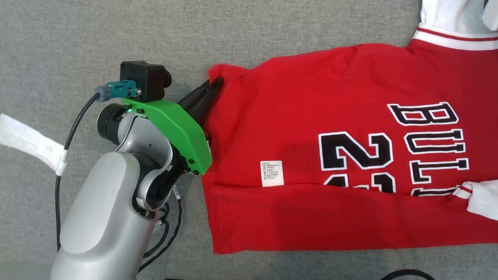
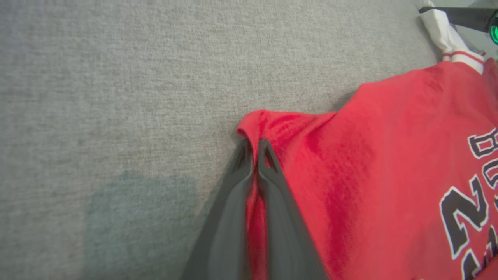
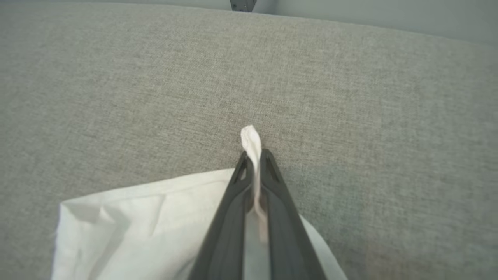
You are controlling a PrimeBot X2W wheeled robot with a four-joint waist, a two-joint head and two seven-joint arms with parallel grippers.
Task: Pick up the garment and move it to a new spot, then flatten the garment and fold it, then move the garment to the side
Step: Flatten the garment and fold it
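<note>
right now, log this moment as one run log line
left pincer: shut on jersey corner | right pincer: shut on white sleeve | jersey: spread on grey surface, near edge folded over

Red jersey point(image 1: 314, 125), white sleeves, black lettering, partly folded on grey surface.

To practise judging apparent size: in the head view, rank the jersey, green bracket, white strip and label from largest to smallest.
1. jersey
2. green bracket, though it probably sits nearer the camera, which may inflate it
3. white strip
4. label
</note>
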